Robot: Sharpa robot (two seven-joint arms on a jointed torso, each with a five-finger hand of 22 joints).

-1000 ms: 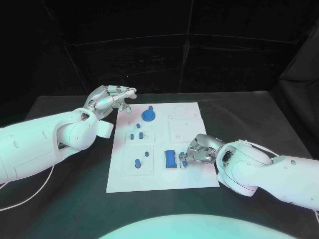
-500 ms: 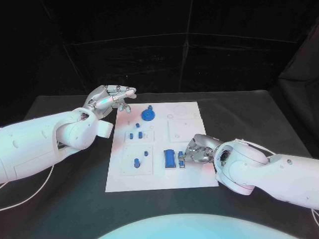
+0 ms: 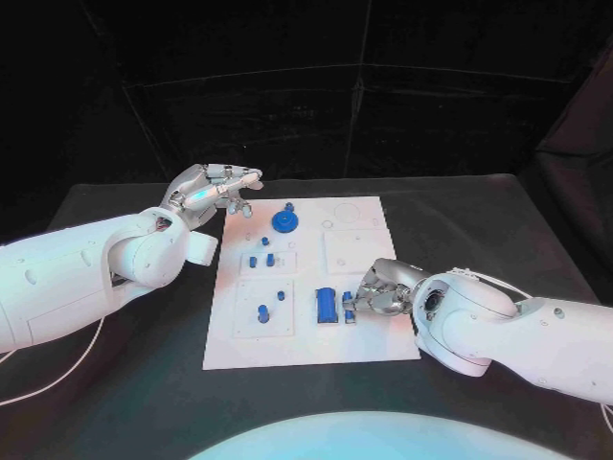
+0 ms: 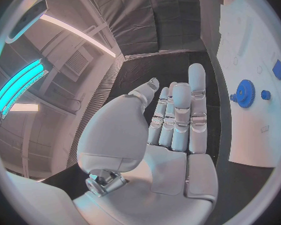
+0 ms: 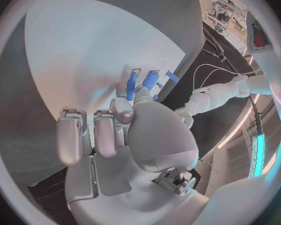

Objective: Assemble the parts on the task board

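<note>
The white task board (image 3: 369, 225) lies in the middle of the black table. On it are a blue gear (image 3: 287, 222), a pair of small blue parts (image 3: 259, 260), another small part (image 3: 262, 311) and a blue block (image 3: 328, 305). My right hand (image 3: 380, 289) hangs low over the board's near right area, fingers curled. Its fingertips pinch a slim blue part (image 3: 348, 309) right beside the block. In the right wrist view the slim blue part (image 5: 131, 85) stands just past the thumb (image 5: 122, 110). My left hand (image 3: 213, 187) is raised by the board's far left corner, holding nothing; its fingers (image 4: 181, 112) are stretched out.
Black table (image 3: 500, 220) surrounds the board, with dark curtains behind. The board's right half carries pale raised squares (image 3: 351, 251) and outlined rings (image 3: 348, 208). A white cable (image 3: 31, 388) trails on the table under my left arm.
My right hand has edged slightly towards the blue block with the slim part at its fingertips. The left hand has stayed where it was.
</note>
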